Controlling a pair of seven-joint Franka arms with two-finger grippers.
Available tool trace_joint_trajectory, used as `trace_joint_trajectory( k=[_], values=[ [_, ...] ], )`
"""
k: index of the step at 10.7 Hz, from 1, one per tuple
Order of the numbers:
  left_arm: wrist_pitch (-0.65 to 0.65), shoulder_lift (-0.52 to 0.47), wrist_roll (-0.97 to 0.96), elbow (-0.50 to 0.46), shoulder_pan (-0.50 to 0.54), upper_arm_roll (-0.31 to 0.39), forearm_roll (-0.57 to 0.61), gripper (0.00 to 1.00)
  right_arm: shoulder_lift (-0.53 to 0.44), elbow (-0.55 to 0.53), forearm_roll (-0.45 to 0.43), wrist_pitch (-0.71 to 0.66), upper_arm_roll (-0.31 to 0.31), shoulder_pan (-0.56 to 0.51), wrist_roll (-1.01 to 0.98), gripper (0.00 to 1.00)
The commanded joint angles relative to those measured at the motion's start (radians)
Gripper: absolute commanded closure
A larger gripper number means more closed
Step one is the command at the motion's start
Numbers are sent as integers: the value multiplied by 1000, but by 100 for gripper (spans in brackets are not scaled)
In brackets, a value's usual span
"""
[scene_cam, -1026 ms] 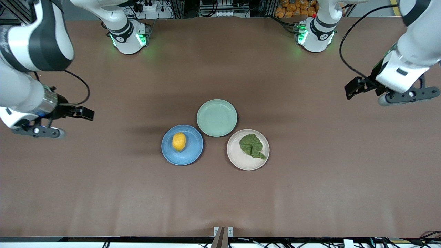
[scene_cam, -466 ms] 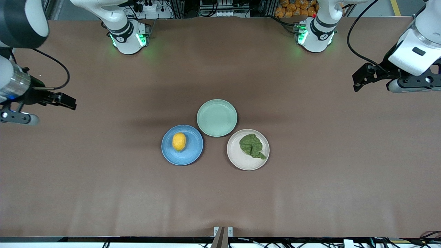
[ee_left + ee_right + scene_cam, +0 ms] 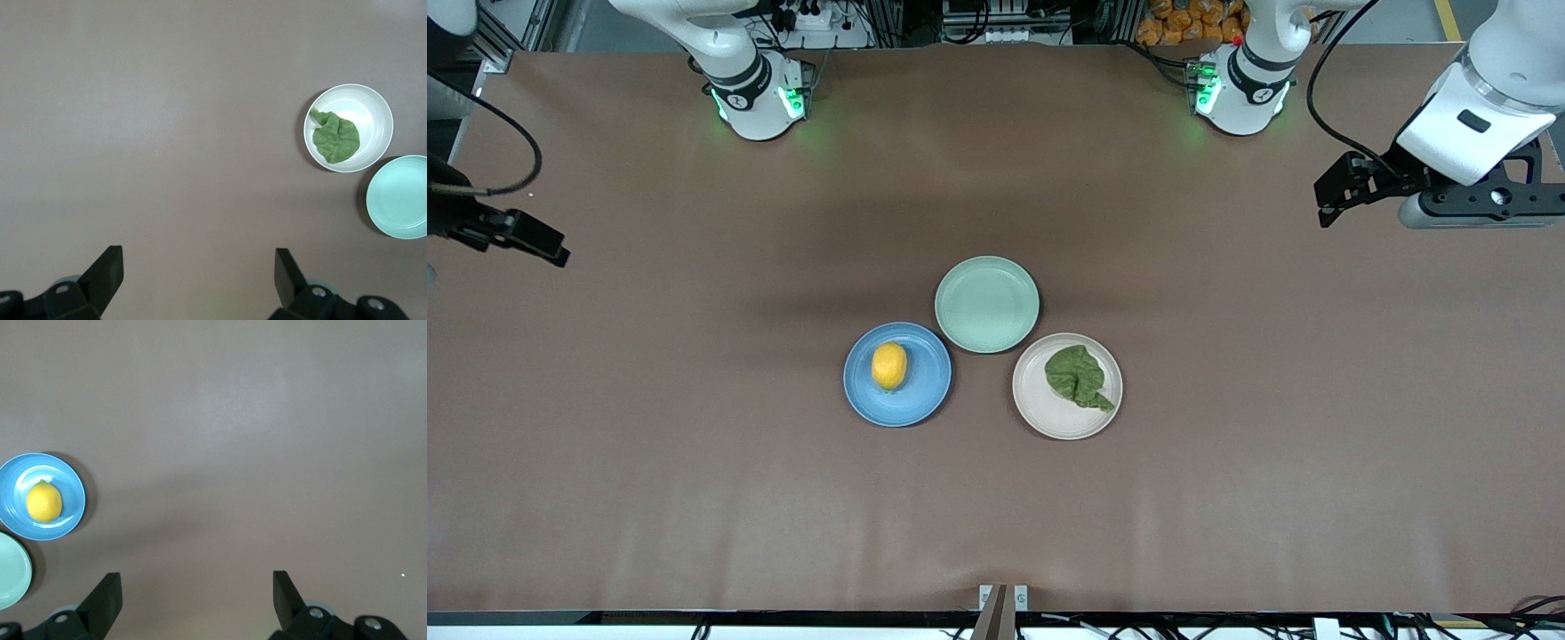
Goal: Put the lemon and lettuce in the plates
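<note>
Lemon (image 3: 888, 365) sits on the blue plate (image 3: 921, 396) just left of frame centre, and you'll find the lettuce (image 3: 1079, 376) lying on the cream plate (image 3: 1040, 402) just right of centre, with the mint-green plate (image 3: 987, 304) bare above and between them. Your left tool (image 3: 1332, 190) hangs wide and empty over the counter (image 3: 996, 516) at the frame's upper right, your right tool (image 3: 541, 245) wide and empty at its upper left edge.

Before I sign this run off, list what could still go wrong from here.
1. The lemon lies loose on the blue plate; a knock to the table might roll it off the shallow rim.
2. The lettuce reaches the cream plate's rim and could slip over it.

Left gripper and right gripper hang open over bare table.
</note>
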Motion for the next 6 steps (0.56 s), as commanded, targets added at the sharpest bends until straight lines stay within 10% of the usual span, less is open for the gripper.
trace_joint_trajectory(
  k=[1, 6],
  values=[
    [-28, 6, 49, 26, 16, -4, -19, 0, -37, -2, 20, -30, 9, -24, -8, 0],
    [-57, -2, 85, 26, 18, 4, -27, 0, -35, -9, 23, 67, 6, -32, -12, 0]
  ],
)
